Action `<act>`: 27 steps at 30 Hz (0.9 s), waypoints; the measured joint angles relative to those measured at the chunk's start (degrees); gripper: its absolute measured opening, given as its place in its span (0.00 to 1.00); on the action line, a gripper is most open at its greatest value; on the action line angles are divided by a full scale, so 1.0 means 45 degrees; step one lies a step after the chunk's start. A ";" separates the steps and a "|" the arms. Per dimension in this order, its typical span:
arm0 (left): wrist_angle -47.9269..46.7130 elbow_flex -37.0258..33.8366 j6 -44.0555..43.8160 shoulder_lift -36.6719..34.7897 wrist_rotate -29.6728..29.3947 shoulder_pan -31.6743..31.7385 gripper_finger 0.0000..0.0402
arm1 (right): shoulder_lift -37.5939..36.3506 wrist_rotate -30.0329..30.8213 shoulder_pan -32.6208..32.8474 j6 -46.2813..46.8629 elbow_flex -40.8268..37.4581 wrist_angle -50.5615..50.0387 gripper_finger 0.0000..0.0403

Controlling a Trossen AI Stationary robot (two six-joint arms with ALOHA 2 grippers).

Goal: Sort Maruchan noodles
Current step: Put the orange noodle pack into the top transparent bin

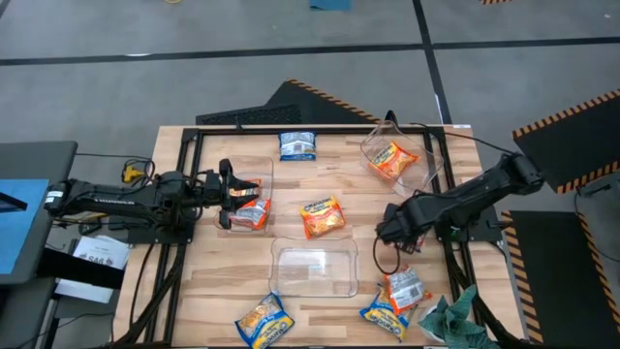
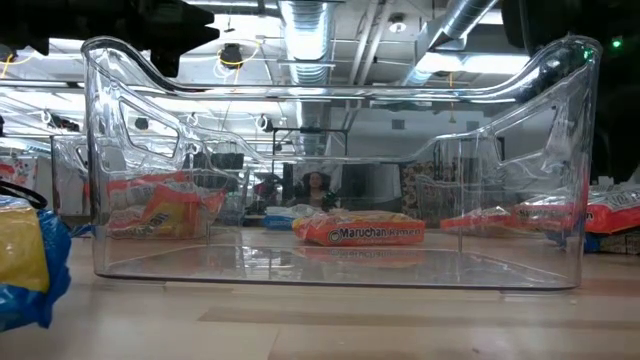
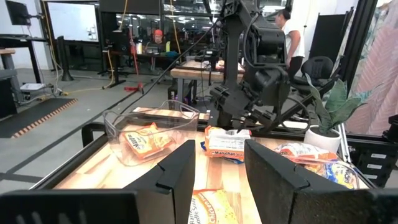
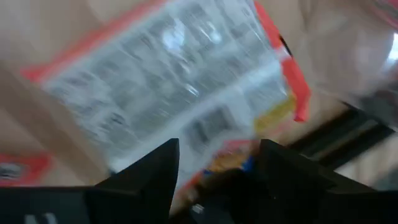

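Right end effector (image 1: 387, 233) sits just right of the empty clear tub (image 1: 314, 268) at bench centre, fingers spread, nothing held; its wrist view shows a red-orange, silver-backed Maruchan packet (image 4: 174, 74) close ahead. Left end effector (image 1: 229, 197) hovers part-open over the left tub (image 1: 244, 204) holding packets. Other packets lie scattered around the centre tub, one orange packet (image 1: 322, 217) just behind it

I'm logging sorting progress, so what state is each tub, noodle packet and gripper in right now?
Left tub: holds packets.
Middle tub: empty.
Tilted tub: holds one orange packet.
Centre packet: loose on table.
Blue packet: loose, far edge.
Left gripper: over left tub.
Right gripper: jaws open, empty.
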 joint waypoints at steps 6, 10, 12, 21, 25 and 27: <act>-0.0106 0.0000 0.0001 0.0004 0.0000 0.0000 0.31 | -0.0177 0.0112 -0.0224 -0.0279 -0.0002 -0.0359 0.62; -0.0244 0.0000 -0.0004 0.0004 0.0000 0.0000 0.31 | -0.1474 0.0147 -0.0402 0.0337 -0.0002 -0.0447 0.62; -0.0244 0.0004 -0.0008 0.0004 0.0000 0.0000 0.31 | -0.2436 0.0155 -0.0537 0.1067 -0.0158 -0.0093 0.62; -0.0234 0.0002 -0.0028 0.0004 0.0046 0.0002 0.31 | -0.6747 0.0304 -0.1577 0.5782 -0.2987 0.2012 0.62; -0.0202 0.0001 -0.0038 0.0004 0.0044 0.0005 0.31 | -0.7406 0.1351 -0.1719 0.6503 -0.2963 0.2088 0.62; -0.0166 0.0005 -0.0040 -0.0001 0.0044 0.0005 0.31 | -0.7359 0.1549 -0.1727 0.6862 -0.2962 0.1983 0.62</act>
